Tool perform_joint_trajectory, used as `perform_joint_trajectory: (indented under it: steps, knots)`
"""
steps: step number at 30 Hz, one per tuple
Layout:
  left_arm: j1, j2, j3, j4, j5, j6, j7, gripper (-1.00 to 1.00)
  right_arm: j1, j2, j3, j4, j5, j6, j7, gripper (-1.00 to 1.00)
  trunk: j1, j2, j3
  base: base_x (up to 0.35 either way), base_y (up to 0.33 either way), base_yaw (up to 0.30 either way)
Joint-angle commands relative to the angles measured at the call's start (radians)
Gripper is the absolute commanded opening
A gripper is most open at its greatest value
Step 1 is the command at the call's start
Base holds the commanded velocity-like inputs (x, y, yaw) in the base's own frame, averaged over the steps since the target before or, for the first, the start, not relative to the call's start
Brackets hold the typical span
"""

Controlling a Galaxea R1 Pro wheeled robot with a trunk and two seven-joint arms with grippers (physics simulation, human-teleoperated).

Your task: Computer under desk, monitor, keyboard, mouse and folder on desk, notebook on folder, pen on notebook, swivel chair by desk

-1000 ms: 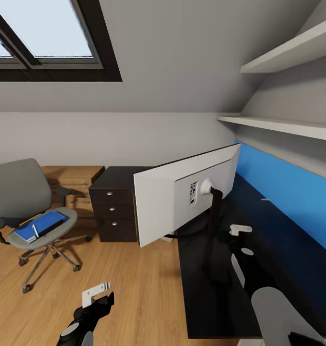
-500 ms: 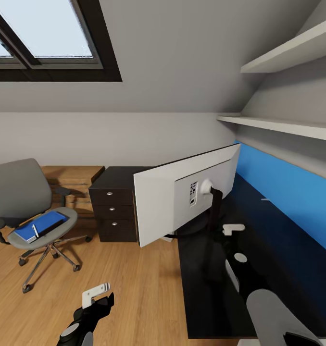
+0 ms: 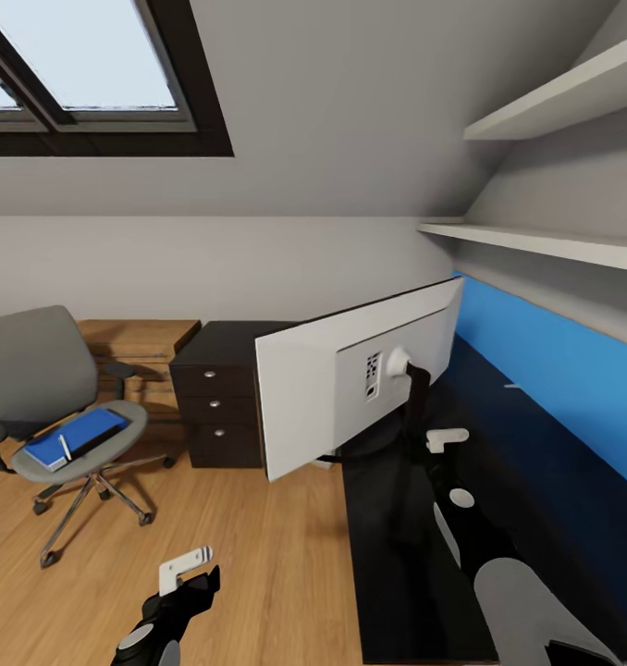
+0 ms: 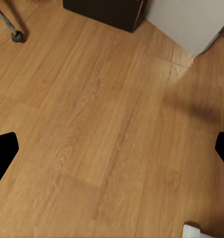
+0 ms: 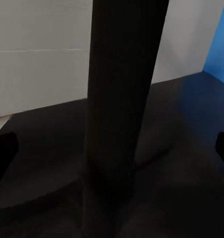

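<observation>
- Seen from the head view, the monitor (image 3: 350, 384) stands on the black desk (image 3: 535, 462) with its pale back to the camera, its thin dark stand (image 3: 413, 416) rising from the desktop beside the blue wall panel (image 3: 554, 379).
- To the left, the swivel chair (image 3: 45, 407) sits well apart from the desk on the wooden floor (image 3: 258, 555); the blue folder (image 3: 78, 437) lies on its seat, with a darker flat item and a small pale stick resting on it.
- Between chair and monitor, the black drawer unit (image 3: 216, 407) stands against the wall.
- Low in the same view, the left gripper (image 3: 186, 569) hangs over the floor, while the right gripper (image 3: 443, 442) reaches over the desktop just beside the stand; whether either is parted or closed cannot be told from here.
- Left wrist view: the fingertips (image 4: 4, 148) sit wide apart at the frame's edges over bare floorboards, nothing between them.
- Right wrist view: the fingertips (image 5: 3, 148) are likewise spread wide, the stand's dark post (image 5: 122, 99) rising between them, untouched.
</observation>
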Motion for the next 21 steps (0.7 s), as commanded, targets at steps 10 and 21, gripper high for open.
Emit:
perform_joint_trajectory:
  steps: [10,21]
  knots:
    - [-0.001,-0.001,0.0,0.003,0.009,0.003,0.005,1.0,-0.001,-0.001,-0.009,-0.001,0.008,-0.004,0.003,1.0,0.0,-0.001,-0.001,0.098,0.0,0.0]
    - [-0.001,-0.001,0.0,0.003,0.01,0.003,0.003,1.0,-0.002,-0.006,-0.013,-0.002,0.007,-0.002,0.002,1.0,0.0,-0.001,-0.001,0.075,0.0,0.0]
